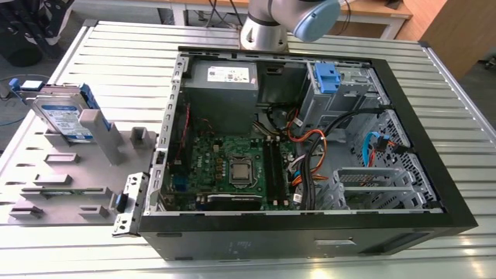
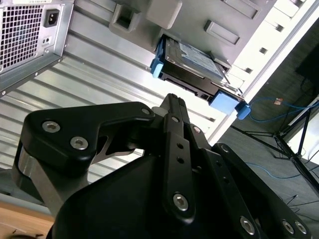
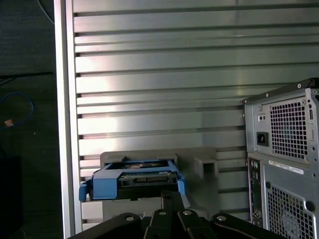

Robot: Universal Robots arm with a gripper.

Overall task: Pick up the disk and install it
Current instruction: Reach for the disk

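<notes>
Disk (image 1: 66, 116): stood on edge in grey holder (image 1: 74, 174) on slatted surface (image 1: 124, 52), at the exterior view's left of the open computer case (image 1: 271, 235); hand (image 2: 172, 99) closed and empty (tips together), pointed at the disk, near it but apart.

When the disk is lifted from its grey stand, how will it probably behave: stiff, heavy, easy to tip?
Probably stiff: the disk looks like a flat metal slab in a blue frame. It stands tilted on edge in the grey stand, so a sideways push may tip it. Its metal faces look smooth, perhaps slippery.
</notes>
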